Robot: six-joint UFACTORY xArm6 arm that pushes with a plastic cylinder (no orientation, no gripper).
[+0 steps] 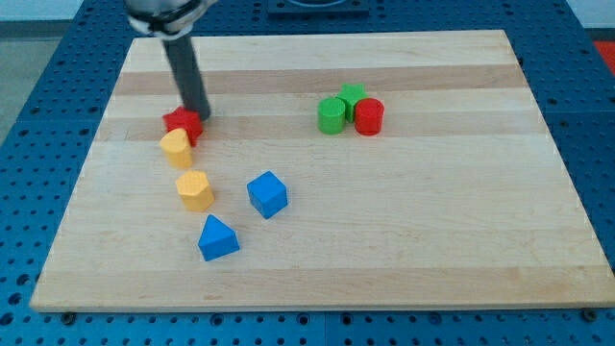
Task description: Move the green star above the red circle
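Note:
The green star (353, 95) sits at the view's upper right of centre, just above and between a green cylinder (332, 115) and the red circle (369, 116), touching both. My tip (200, 116) is far to the view's left of them, touching the upper right of a red star-shaped block (181, 124).
A yellow block (176, 148) touches the red star's lower side. A yellow hexagonal block (195, 189), a blue cube (267, 194) and a blue triangular block (218, 238) lie below. The wooden board (432, 231) is ringed by blue perforated table.

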